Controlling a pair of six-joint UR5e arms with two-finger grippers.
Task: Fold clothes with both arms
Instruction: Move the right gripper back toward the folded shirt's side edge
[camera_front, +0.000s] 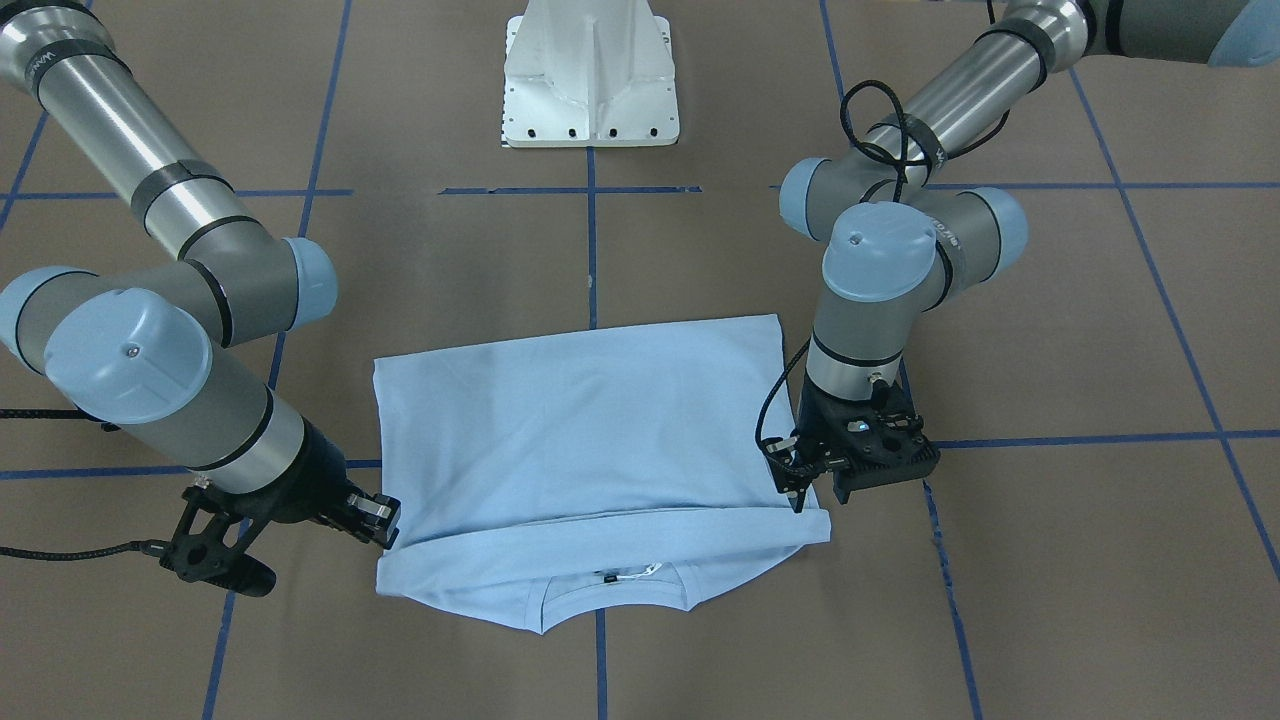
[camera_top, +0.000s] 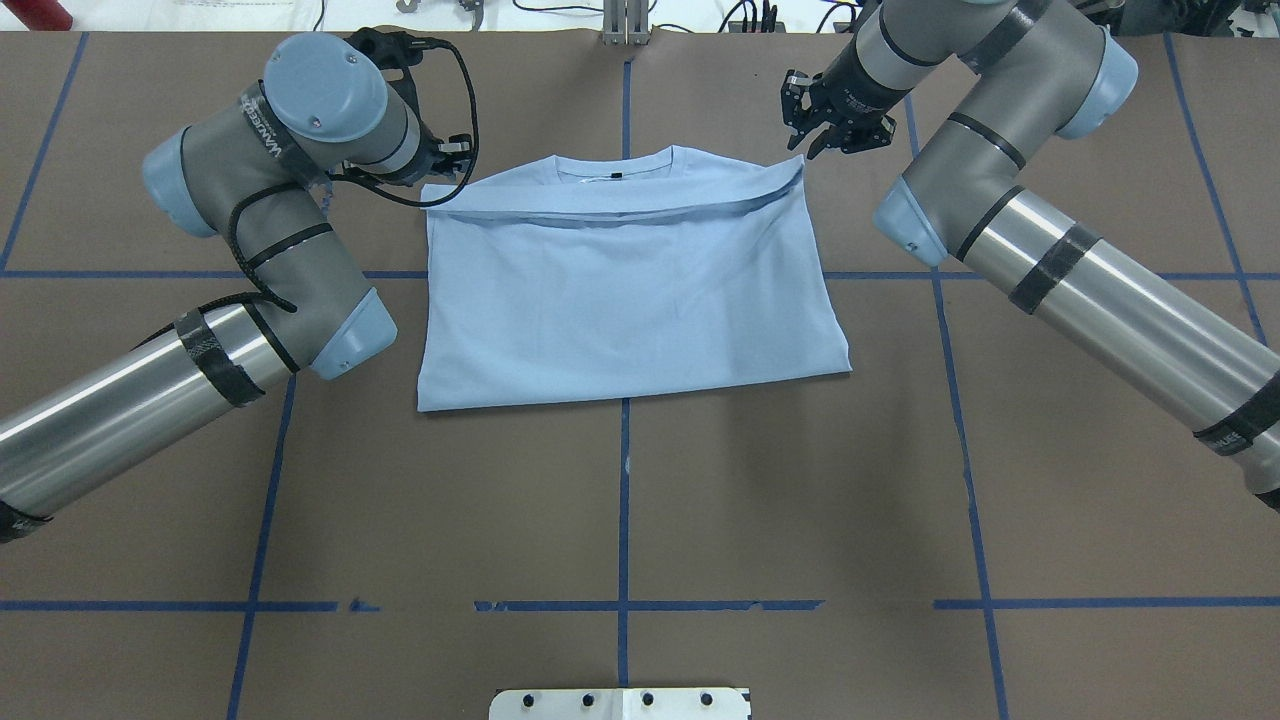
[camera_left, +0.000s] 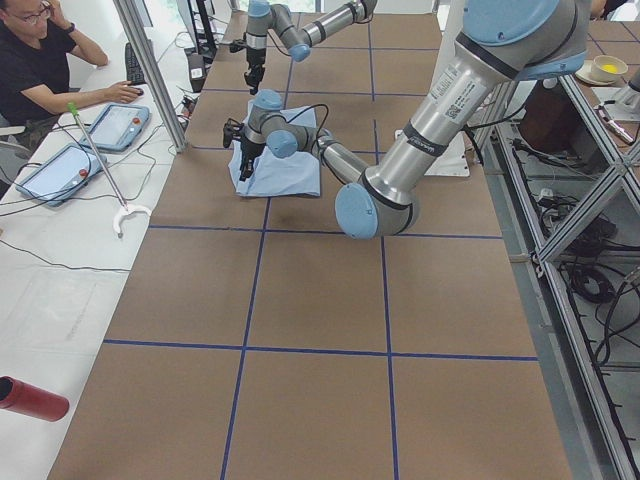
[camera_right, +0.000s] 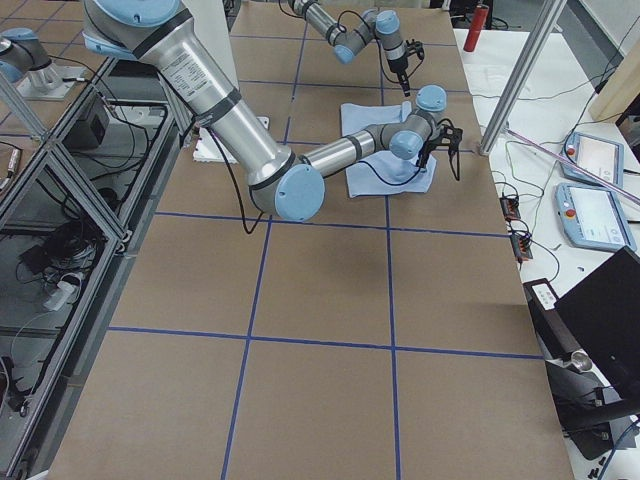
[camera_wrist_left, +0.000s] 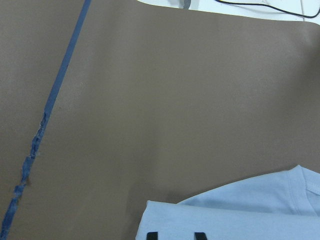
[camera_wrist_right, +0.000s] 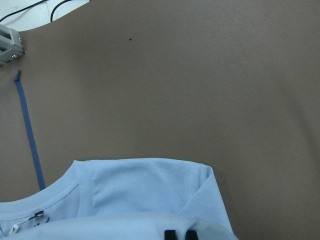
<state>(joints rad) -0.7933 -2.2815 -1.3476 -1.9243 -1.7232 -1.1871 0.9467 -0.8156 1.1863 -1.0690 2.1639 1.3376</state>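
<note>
Letting go of a hem corner, your right hand (camera_front: 388, 522) at lower left lays the fold straight w/ the left hand (camera_front: 800, 495), which looks a bit open. T-shirt (camera_front: 590, 420) lies mid-frame on the counter (camera_front: 1050, 560), hem by collar.

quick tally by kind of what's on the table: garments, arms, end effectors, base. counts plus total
T-shirt: 1
Arms: 2 (left arm, right arm)
End effectors: 2 (left end effector, right end effector)
White pedestal base: 1
Total: 6
</note>
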